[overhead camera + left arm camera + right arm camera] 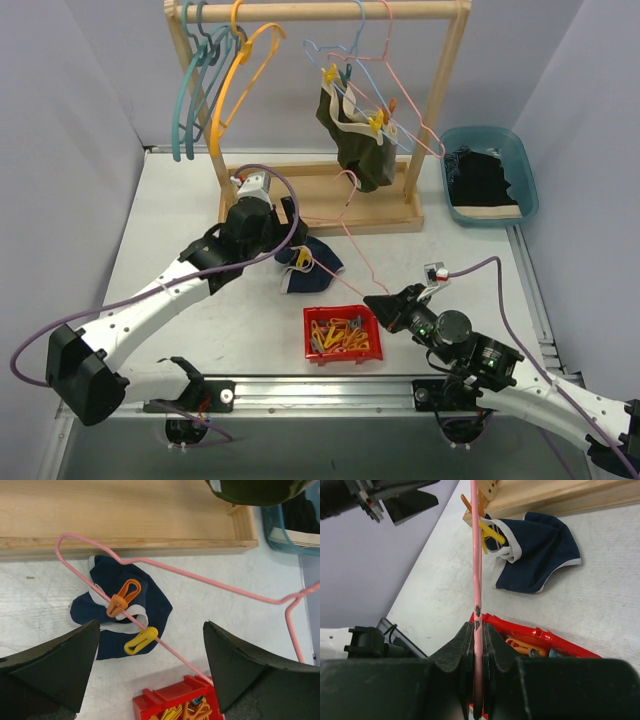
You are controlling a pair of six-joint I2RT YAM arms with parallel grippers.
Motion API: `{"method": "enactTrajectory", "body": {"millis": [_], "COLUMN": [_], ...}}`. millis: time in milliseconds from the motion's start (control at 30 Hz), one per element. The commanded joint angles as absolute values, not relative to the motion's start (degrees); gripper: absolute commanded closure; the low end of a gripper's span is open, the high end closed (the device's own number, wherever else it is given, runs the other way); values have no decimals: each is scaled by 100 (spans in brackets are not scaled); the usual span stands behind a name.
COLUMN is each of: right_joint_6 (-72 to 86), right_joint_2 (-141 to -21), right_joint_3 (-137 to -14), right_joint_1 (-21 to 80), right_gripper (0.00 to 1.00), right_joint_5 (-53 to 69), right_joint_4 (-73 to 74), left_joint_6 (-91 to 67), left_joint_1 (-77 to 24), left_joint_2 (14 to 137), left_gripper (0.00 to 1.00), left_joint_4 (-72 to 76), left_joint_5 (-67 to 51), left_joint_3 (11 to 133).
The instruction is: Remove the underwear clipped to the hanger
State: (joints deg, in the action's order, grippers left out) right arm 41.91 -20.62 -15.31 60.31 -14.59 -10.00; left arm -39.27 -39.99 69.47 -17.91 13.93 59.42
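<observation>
One navy cloth brief [150, 605] carries two plastic clips: one orange clip [122, 597], one yellow clip [141, 640]. One dark olive cloth brief [360, 150] hangs. One red plastic tray [340, 357].

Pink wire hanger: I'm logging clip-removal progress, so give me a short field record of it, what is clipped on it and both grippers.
hanger: pink wire hanger, its wire running across the briefs
held by: right gripper, shut on the wire
garment: navy cloth briefs, lying on the white table, clipped to the hanger
clips: orange plastic clip and yellow plastic clip, both on the pale waistband
other arm: left gripper, open above the briefs, holding nothing
</observation>
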Motion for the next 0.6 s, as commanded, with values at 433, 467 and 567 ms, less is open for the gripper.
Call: {"method": "enactTrajectory", "body": {"millis": [433, 467, 567], "right_joint_6": [4516, 4665, 5324], "right_joint_2": [-2383, -2338, -2189], "right_joint_3": [-618, -476, 190], "right_joint_1": [6047, 6047, 6056], "right_gripper": [100, 100, 100], "right_joint_5": [-1055, -1037, -993], "right_joint_4": [-2987, -3362, -4328], "left_joint_6": [-4859, -4904, -4966], "left_joint_1": [-4342, -4350, -4359], "left_joint_2": [7252, 7129, 6689], "left_gripper": [5, 5, 5], "left_joint_4": [-3437, -3410, -3270], "left_joint_5": [2671, 2689, 2725], "left_joint_3": [6566, 6418, 6153]}}
